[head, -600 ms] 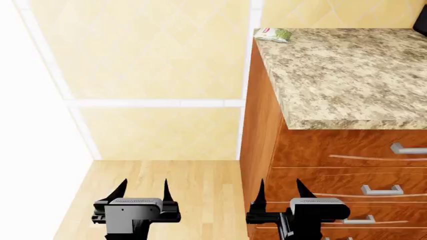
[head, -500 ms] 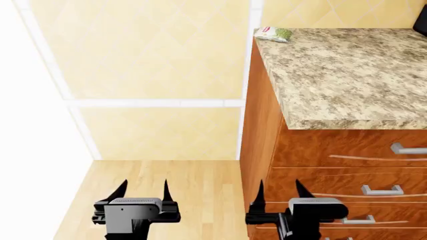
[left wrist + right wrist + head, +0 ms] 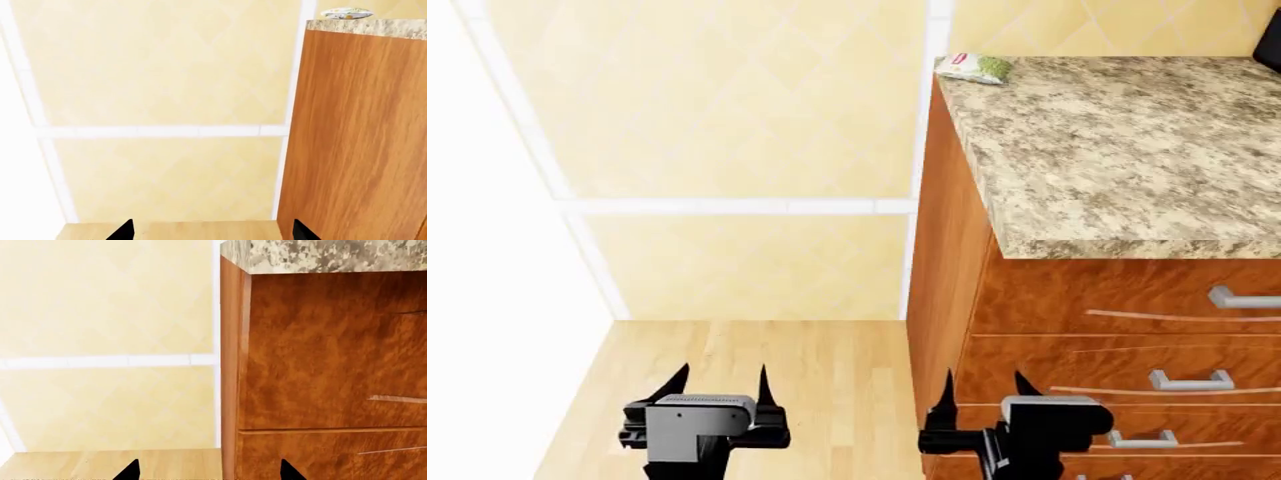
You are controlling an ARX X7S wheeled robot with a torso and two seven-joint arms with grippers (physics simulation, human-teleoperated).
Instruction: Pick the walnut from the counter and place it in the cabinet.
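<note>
The speckled granite table (image 3: 1121, 140) tops wooden drawers (image 3: 1121, 300), beside a yellow tiled wall (image 3: 721, 120). A pea packet (image 3: 976, 68) lies at its far corner. No walnut shows. Below the table, left hand (image 3: 715, 383) and right hand (image 3: 984, 388) are spread, empty.

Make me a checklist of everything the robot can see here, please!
Surface: speckled granite counter on wooden drawers with metal handles.
Job's things: walnut, nothing seen; cabinet for placing, cannot tell which.
Clutter: white packet of green peas at the counter's far corner by the wall.
Grippers: left gripper and right gripper both open, empty, low beside the drawers.
Cables: nothing seen.
Surroundings: yellow tiled wall, wooden floor.
</note>
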